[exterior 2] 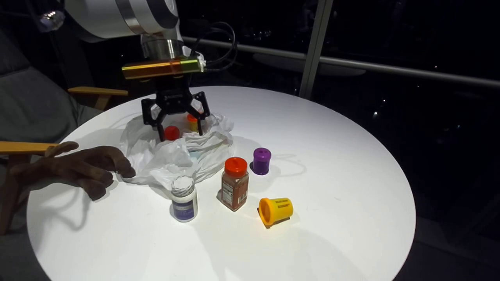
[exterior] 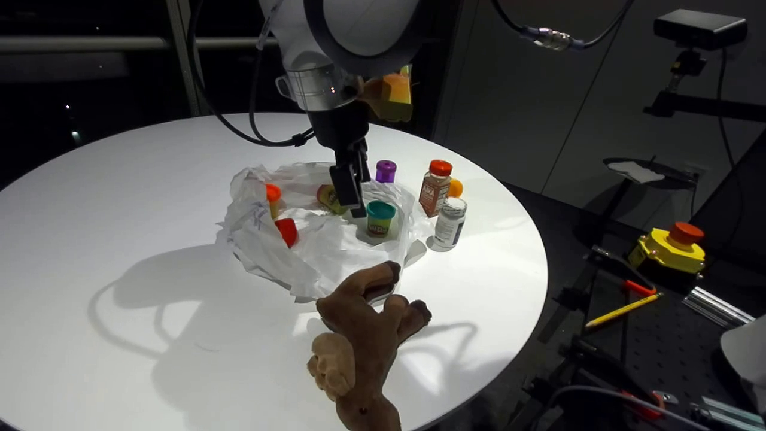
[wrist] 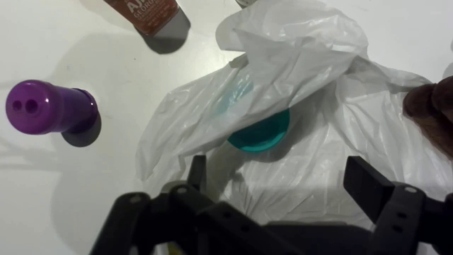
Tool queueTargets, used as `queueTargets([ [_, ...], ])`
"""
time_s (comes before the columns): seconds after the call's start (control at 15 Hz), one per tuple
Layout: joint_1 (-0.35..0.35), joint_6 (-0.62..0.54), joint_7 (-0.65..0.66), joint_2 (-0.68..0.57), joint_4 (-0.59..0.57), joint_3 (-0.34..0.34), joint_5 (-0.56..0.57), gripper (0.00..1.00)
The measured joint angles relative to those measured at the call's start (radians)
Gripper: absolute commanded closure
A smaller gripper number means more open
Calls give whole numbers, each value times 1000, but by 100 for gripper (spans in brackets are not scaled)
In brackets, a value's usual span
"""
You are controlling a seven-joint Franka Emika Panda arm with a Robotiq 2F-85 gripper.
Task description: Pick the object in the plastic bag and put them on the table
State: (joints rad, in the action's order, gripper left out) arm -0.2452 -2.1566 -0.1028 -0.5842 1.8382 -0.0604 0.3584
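Gripper [exterior 2: 181,136] released, jaws apart over plastic bag [exterior 2: 168,158], teal-lidded tub [exterior: 379,225] inside, brown plush toy [exterior: 363,323] at table [exterior: 149,179] edge.

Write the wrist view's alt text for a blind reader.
An open end effector hangs over a crumpled whitish plastic bag, where a fold partly covers a teal lid. On the white table, a purple container with two holes stands at left; a reddish jar and a brown plush toy are cut off at the top and right edges.
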Motion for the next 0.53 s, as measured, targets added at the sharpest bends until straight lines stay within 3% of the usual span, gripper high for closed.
queueTargets([
  [0.53,21,104,-155,-16,-9,-47,-27,0],
])
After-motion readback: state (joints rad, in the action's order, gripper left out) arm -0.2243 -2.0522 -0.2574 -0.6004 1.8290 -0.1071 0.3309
